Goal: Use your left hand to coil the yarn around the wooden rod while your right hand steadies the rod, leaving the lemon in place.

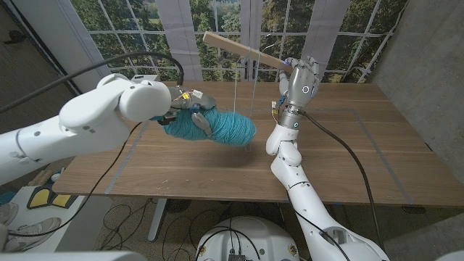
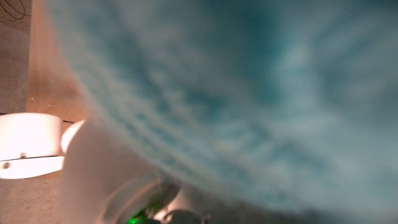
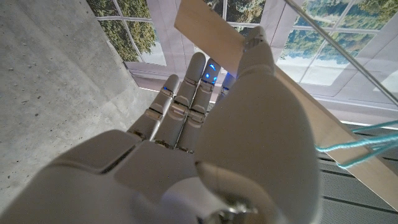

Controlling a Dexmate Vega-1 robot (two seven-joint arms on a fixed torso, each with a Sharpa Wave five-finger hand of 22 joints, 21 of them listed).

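Note:
My left hand grips a fat teal yarn skein and holds it just above the middle of the wooden table. Up close in the left wrist view the yarn is a teal blur. My right hand is raised over the table's far side and grips one end of a flat wooden rod, which slants up to the left. Thin yarn strands hang from the rod down to the skein. In the right wrist view my right hand grips the rod, with teal strands looped around it.
Large windows stand behind the table, and a concrete wall rises at the right. Pale tape lines mark the tabletop. A black cable trails along my right arm over the table's right half.

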